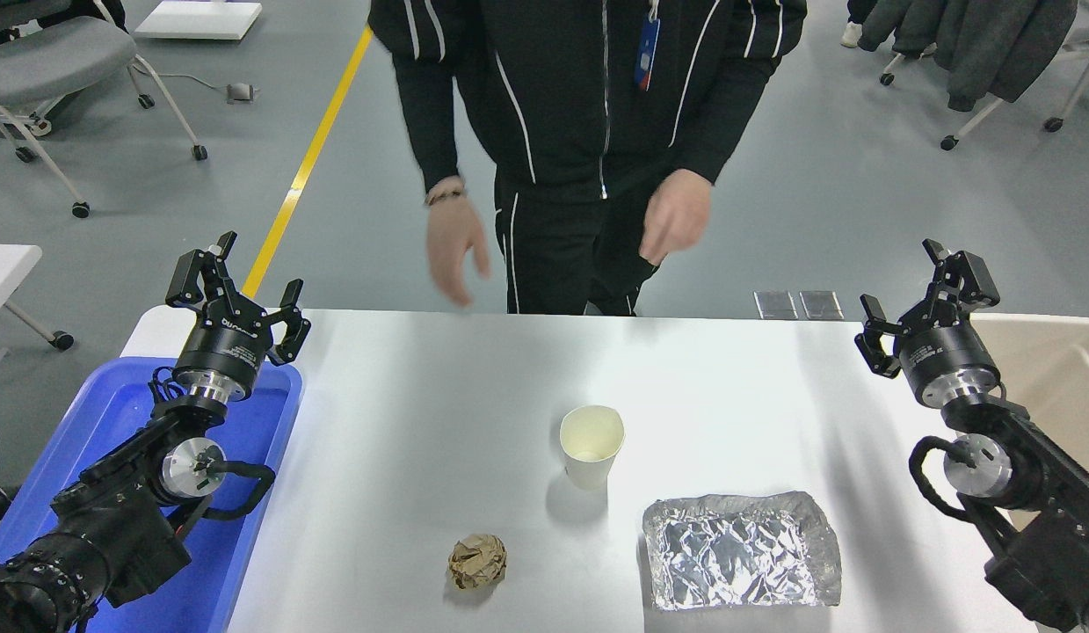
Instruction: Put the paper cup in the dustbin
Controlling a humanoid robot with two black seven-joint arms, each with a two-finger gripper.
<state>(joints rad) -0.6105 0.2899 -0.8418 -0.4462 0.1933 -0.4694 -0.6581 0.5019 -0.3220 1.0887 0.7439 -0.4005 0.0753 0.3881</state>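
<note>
Paper cup (591, 445) stands upright, mouth up, near the middle of the white table (439, 413); cream inside, nothing visible in it, no gripper touching it. Dustbin (1049, 360) sits at the table's right edge, only a beige part w/ pale rim in view behind the right arm; contents can't be told from here. Right gripper (904, 303) hangs over the table's far-right corner, just beside the bin, well apart from the cup; fingers spread, nothing between them. Left gripper (245, 286) parked at lower left above the blue tray (245, 492), fingers also spread & holding nothing. Blue tray lies along the table's left side; the left arm covers much of it, the bare parts show no items. Crumpled brown paper ball (477, 561) lies on the table near the front edge, left of & nearer the camera than the cup, apart from it. Foil tray (742, 549), crinkled silver, shallow, sits right of the ball & front-right of the cup, near but not touching; looks to hold nothing. At the far side a person (588, 97) in black w/ white stripes stands; one hand (454, 251) & the other hand (676, 215) hang blurred above the table's far edge, touching nothing.
</note>
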